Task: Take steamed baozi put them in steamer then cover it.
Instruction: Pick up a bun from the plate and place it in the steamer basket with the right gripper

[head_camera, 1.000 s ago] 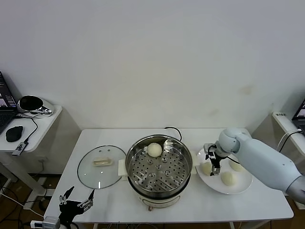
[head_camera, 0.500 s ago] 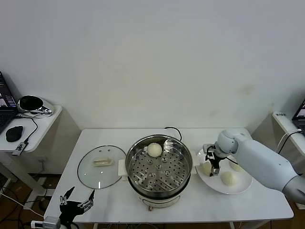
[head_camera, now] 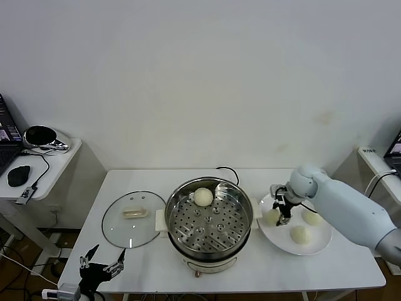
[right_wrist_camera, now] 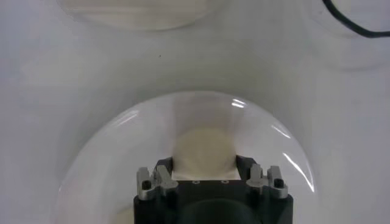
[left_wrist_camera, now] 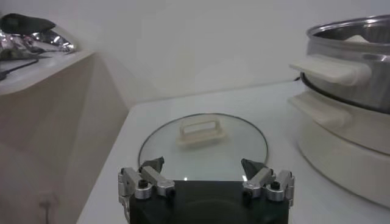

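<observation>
Now smooth cream baozi (right_wrist_camera: 204, 152) between right tool (right_wrist_camera: 205, 168) fingers, on plate (head_camera: 319, 243)

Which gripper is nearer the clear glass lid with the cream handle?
Left. The left gripper hovers open just off the clear glass lid, at the table's near-left edge. The right gripper is right of the steamer, over a bun on the white plate.

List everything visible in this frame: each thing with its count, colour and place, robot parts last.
Baozi: four, cream-white; one in the steamer, three on the plate.
Steamer: one, steel on white base, table centre.
Cover: one, clear glass, flat on the table left of the steamer.
Plate: one, white, right of the steamer.
Table: one, white.
Side table: one, white, far left, holding a mouse.
Right pincer: straddling the plate's leftmost baozi.
Left pincer: open, parked at the table's front-left edge.
</observation>
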